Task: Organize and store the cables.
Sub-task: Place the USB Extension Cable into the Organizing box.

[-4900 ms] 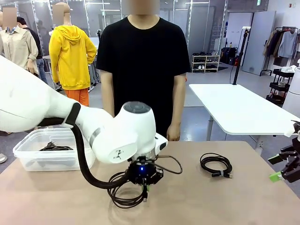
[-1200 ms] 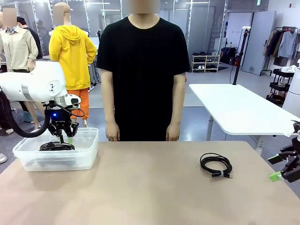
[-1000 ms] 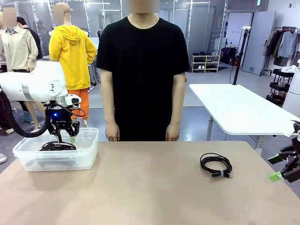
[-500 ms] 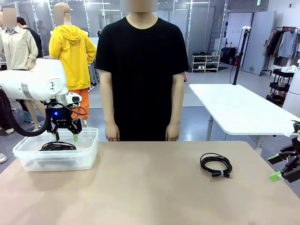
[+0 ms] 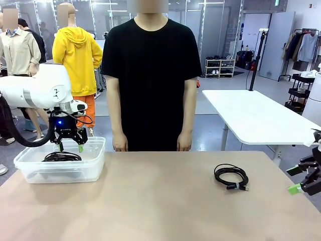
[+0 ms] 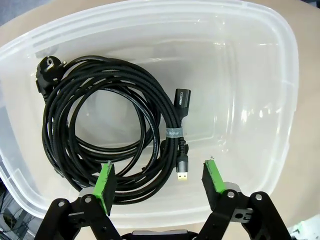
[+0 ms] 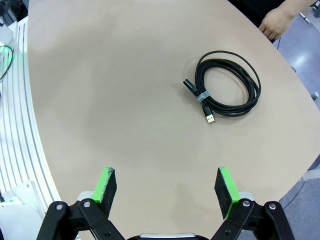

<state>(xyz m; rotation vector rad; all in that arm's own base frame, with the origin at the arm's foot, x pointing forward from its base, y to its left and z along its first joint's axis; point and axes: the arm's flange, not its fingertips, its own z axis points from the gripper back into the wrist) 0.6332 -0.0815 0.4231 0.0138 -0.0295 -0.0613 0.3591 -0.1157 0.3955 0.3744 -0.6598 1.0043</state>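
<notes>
We're looking at a tan bench (image 5: 160, 201) with rounded corners. At its left end sits a clear plastic tub (image 5: 93, 165), black cables (image 6: 110, 130) coiled inside it. Well apart, toward the right end, we've got one more coiled cable (image 5: 231, 176) lying flat on the bare surface, its plug ends together.

table (image 5: 150, 201) mid open | bin (image 5: 95, 165) left; cable (image 5: 231, 176) right
</notes>
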